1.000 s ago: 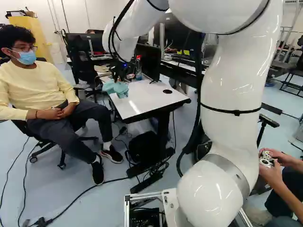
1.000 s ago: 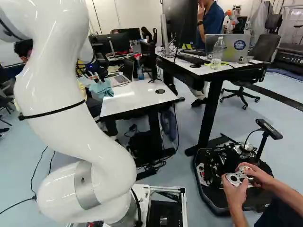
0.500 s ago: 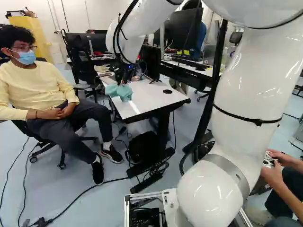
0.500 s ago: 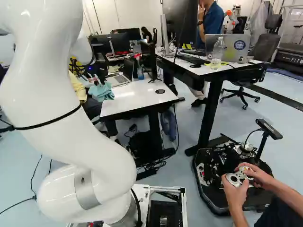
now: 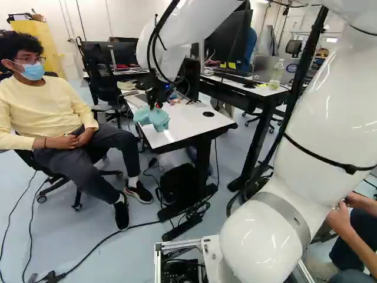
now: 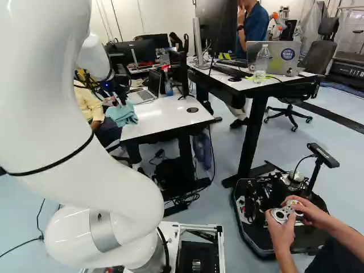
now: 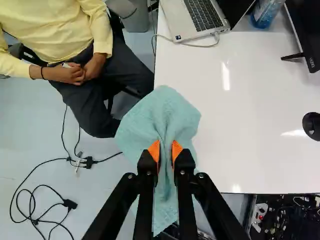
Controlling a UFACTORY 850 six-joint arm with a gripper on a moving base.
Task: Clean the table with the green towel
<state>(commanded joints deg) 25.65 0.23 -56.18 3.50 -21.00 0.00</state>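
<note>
Jaws pinch a creased fold of fuzzy, pale green towel (image 7: 162, 112) between orange pads (image 7: 154, 150). The towel straddles one straight edge of a glossy white worktop (image 7: 240, 125), bearing a flat silver laptop (image 7: 182, 25) and rounded plastic bottle (image 7: 266, 12).

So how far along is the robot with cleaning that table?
Done: the green towel is picked up. In hand: the gripper pinches it at the table's edge, partly overhanging; contact isn't clear. Left: probably most wiping, up to the laptop; I can't tell whether any part is wiped.
</note>
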